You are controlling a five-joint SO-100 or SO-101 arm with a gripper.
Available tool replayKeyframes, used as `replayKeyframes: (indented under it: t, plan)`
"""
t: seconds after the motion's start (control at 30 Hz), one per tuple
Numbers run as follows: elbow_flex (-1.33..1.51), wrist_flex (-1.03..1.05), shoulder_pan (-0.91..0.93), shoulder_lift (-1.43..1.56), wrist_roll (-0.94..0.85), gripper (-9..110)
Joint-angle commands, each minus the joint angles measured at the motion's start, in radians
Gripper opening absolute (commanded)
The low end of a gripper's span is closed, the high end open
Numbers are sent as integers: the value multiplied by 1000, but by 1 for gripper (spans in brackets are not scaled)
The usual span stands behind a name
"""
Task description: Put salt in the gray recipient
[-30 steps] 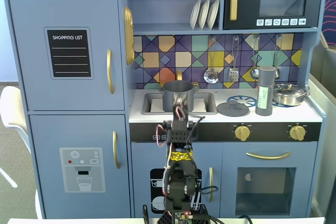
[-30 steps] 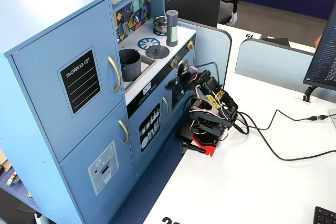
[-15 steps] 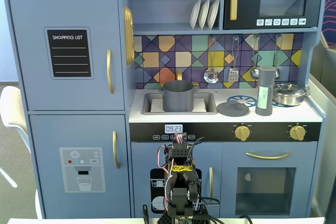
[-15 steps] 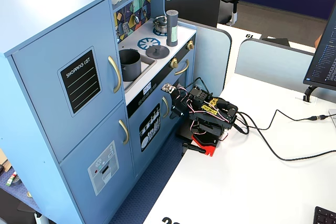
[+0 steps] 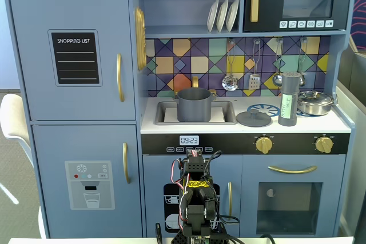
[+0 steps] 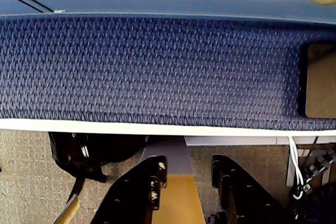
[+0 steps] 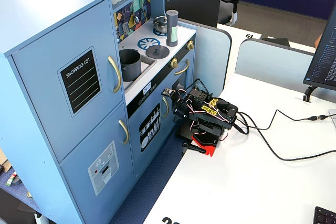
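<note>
The salt shaker [image 5: 289, 100], a tall dark grey cylinder with a pale label, stands upright on the toy kitchen's counter at the right in a fixed view, next to the stove ring; it also shows in the other fixed view [image 7: 171, 28]. The grey pot [image 5: 194, 104] stands in the sink, lid off [image 7: 130, 64]. Its grey lid [image 5: 254, 118] lies on the counter between pot and shaker. My arm [image 5: 194, 198] is folded low in front of the kitchen, far below the counter. In the wrist view my gripper [image 6: 190, 163] is open and empty, its jaws apart.
A silver pan [image 5: 315, 102] sits right of the shaker. Utensils [image 5: 254, 67] hang above the counter. The wrist view shows blue carpet [image 6: 157, 66] and the white table edge [image 6: 105, 127]. Cables [image 7: 283, 153] trail across the white table behind the arm.
</note>
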Motion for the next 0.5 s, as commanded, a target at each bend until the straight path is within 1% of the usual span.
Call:
replayKeyframes:
  t: [0.0,0.47]
  plan:
    - [-5,5,-17,6,-15,4]
    - [-5,5,-25,6,-12,6]
